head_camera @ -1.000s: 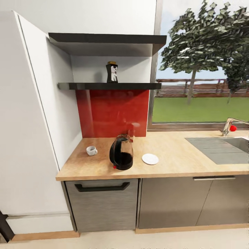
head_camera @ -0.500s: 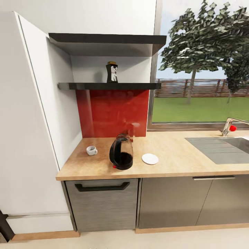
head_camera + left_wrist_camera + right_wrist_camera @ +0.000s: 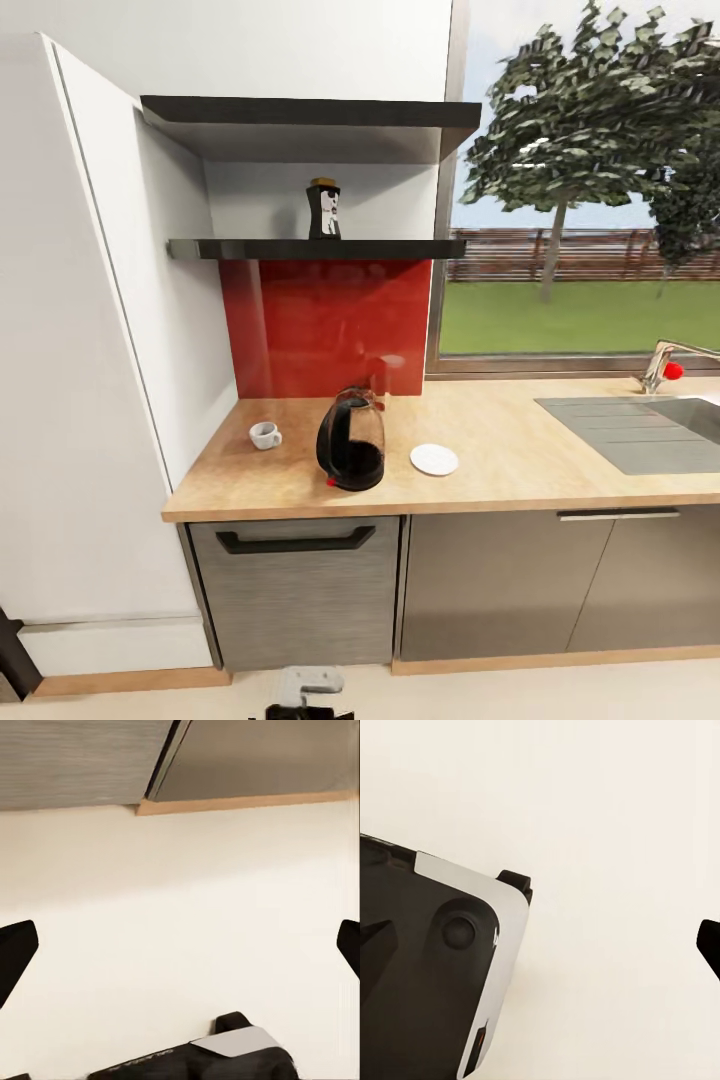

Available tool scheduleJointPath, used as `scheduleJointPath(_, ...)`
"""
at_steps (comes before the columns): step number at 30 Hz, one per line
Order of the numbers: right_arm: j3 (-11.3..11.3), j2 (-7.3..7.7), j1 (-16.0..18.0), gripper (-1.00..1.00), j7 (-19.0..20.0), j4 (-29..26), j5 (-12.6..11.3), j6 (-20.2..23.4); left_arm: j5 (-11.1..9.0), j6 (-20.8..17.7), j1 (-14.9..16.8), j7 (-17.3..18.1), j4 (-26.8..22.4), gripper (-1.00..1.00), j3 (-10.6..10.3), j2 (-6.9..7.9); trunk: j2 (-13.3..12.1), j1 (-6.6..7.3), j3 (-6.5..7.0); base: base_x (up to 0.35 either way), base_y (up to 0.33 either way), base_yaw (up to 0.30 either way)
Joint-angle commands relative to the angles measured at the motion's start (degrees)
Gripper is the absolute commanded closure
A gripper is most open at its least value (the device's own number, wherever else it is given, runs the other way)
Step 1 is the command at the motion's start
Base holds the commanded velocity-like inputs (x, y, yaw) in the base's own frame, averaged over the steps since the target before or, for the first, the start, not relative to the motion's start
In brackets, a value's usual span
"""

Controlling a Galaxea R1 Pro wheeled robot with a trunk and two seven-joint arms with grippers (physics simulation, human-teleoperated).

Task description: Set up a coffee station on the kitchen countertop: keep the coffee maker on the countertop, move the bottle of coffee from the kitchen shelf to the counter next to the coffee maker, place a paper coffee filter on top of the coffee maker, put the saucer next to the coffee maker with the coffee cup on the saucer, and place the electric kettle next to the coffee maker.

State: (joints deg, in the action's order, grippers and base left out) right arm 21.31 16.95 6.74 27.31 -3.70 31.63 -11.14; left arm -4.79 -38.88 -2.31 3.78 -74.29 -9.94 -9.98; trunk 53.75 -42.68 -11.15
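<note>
Where the head view meets its bottom edge, a grey-and-black piece of the robot pokes up over the cream floor. In the left wrist view the left pincer stands released, its dark fingertips wide apart at the frame's two sides, with nothing but floor between them and the grey cabinet fronts across the top. In the right wrist view the right pincer is likewise spread and empty over the floor, beside a black and white part of the robot's base at lower left.

Further off, in the middle of the head view, the long light-wood counter tops the grey cabinets. Left of centre on it stands the rounded clear-glass electric kettle with black handle and dark inside. The small white coffee cup sits apart to its left, and the small flat round white saucer lies apart to its right; cup and saucer are separate. A steel sink and a tap with a red knob fill the right end.

Behind the kettle rises a red backsplash. Above it, in the upper middle, the small dark bottle of coffee with a yellow lid stands upright on the lower black shelf. A window at upper right shows trees and grass.
</note>
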Motion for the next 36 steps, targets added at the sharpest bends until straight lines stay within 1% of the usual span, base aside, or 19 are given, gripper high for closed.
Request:
scheduleJointPath(1,0.5,0.01,0.0,-1.0,0.2,0.0,0.5,-0.2,-0.4,-1.6,0.2,-0.1,-1.0,-1.0,-1.5,-0.02,0.1,-0.01,-0.07,0.0,0.0,0.0)
scheduleJointPath(2,0.5,0.01,0.0,-1.0,0.2,0.0,0.5,-0.2,-0.4,-3.4,0.9,-0.1,-3.0,-1.0,-4.1,-0.02,0.1,-0.01,-0.07,0.0,0.0,0.0)
scheduleJointPath(7,0.5,0.01,0.0,-1.0,0.1,0.0,0.5,-0.3,-1.0,-5.7,2.6,-0.1,-8.4,-1.0,-8.6,-0.02,0.1,-0.01,-0.07,0.0,0.0,0.0)
scheduleJointPath(9,0.5,-0.05,0.0,-1.0,0.1,0.0,0.5,-0.3,-4.0,-6.3,4.2,-0.1,-10.9,-1.0,-10.0,-0.02,0.1,-0.01,-0.07,0.0,0.0,0.0)
scheduleJointPath(10,0.5,-0.09,0.0,-1.0,0.1,0.0,0.5,-0.3,-7.7,-6.6,6.3,-0.1,-11.8,-1.0,-10.6,-0.02,0.1,-0.01,-0.07,0.0,0.0,0.0)
scheduleJointPath(12,0.5,-0.07,0.0,-1.0,0.1,0.0,0.5,-0.3,-16.4,-7.9,13.1,-0.1,-12.8,-1.0,-11.2,-0.02,0.1,-0.01,-0.07,0.0,0.0,0.0)
scheduleJointPath(13,0.5,-0.04,0.0,-1.0,0.1,0.0,0.5,-0.3,-19.7,-9.9,17.7,-0.2,-13.0,-1.0,-11.3,-0.02,0.1,-0.01,-0.07,0.0,0.0,0.0)
scheduleJointPath(16,0.5,-0.08,0.0,-1.0,0.1,0.0,0.5,-0.3,-22.6,-11.9,23.7,-0.3,-13.2,-1.0,-11.5,-0.02,0.1,-0.01,-0.07,0.0,0.0,0.0)
scheduleJointPath(18,0.5,-0.03,0.0,-1.0,0.1,0.0,0.5,-0.3,-24.9,-13.0,29.4,-0.3,-13.3,-1.0,-11.5,-0.02,0.1,-0.01,-0.07,0.0,0.0,0.0)
scheduleJointPath(19,0.5,0.0,0.0,-1.0,0.1,0.0,0.5,-0.3,-28.7,-14.0,41.3,-0.4,-12.6,-1.0,-11.6,-0.02,0.1,-0.01,-0.07,0.0,0.0,0.0)
scheduleJointPath(20,0.5,0.0,0.0,-1.0,0.1,0.0,0.5,-0.3,-29.3,-14.1,43.9,-0.4,-12.1,-1.0,-11.6,-0.02,0.1,-0.01,-0.07,0.0,0.0,0.0)
scheduleJointPath(22,0.5,0.01,0.0,-1.0,0.1,0.0,0.5,-0.3,-31.5,-14.4,53.8,-0.4,-9.1,-1.0,-11.5,-0.02,0.1,-0.01,-0.07,0.0,0.0,0.0)
scheduleJointPath(24,0.5,0.01,0.0,-1.0,0.1,0.0,0.5,-0.3,-33.0,-14.5,63.8,-0.4,-4.4,-1.0,-11.5,-0.02,0.1,-0.01,-0.07,0.0,0.0,0.0)
scheduleJointPath(26,0.5,0.01,0.0,-1.0,0.1,0.0,0.5,-0.3,-33.3,-14.6,68.5,-0.4,-1.6,-1.0,-11.4,-0.02,0.1,-0.01,-0.07,0.0,0.0,0.0)
scheduleJointPath(29,0.5,0.01,0.0,-1.0,0.1,0.0,0.5,-0.3,-33.8,-14.6,82.5,-0.9,7.9,-1.0,-11.1,-0.02,0.1,-0.01,-0.07,0.0,0.0,0.0)
scheduleJointPath(31,0.5,0.01,0.0,-1.0,0.1,0.0,0.5,-0.3,-33.8,-14.6,85.1,-1.6,9.5,-1.0,-11.0,-0.02,0.1,-0.01,-0.07,0.0,0.0,0.0)
scheduleJointPath(32,0.5,0.01,0.0,-1.0,0.1,0.0,0.5,-0.3,-33.8,-14.6,86.9,-3.6,10.5,-1.0,-10.6,-0.02,0.1,-0.01,-0.07,0.0,0.0,0.0)
scheduleJointPath(33,0.5,0.01,0.0,-1.0,0.1,0.0,0.5,-0.4,-33.8,-14.6,89.7,-18.4,11.8,-1.0,-9.3,-0.02,0.1,-0.01,-0.07,0.0,0.0,0.0)
scheduleJointPath(36,0.5,0.01,0.0,-1.0,0.1,0.0,0.5,-0.4,-33.8,-14.6,90.3,-24.2,11.4,-1.0,-9.1,-0.02,0.1,-0.01,-0.07,0.0,0.0,0.0)
